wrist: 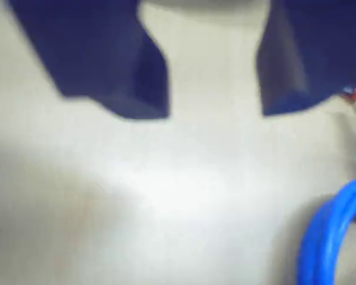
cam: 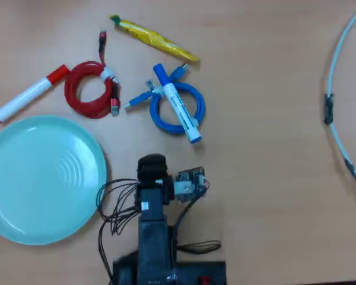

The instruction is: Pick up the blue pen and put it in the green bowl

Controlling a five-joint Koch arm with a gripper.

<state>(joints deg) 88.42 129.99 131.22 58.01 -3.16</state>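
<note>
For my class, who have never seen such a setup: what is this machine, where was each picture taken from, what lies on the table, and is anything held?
The machine is a small robot arm on a wooden table. One picture looks straight down; the other comes from a camera on the wrist, showing the dark gripper open over bare table, holding nothing. On the table lie a green bowl, a blue pen across a coiled blue cable, a red cable, a red-capped marker and a yellow packet.
</note>
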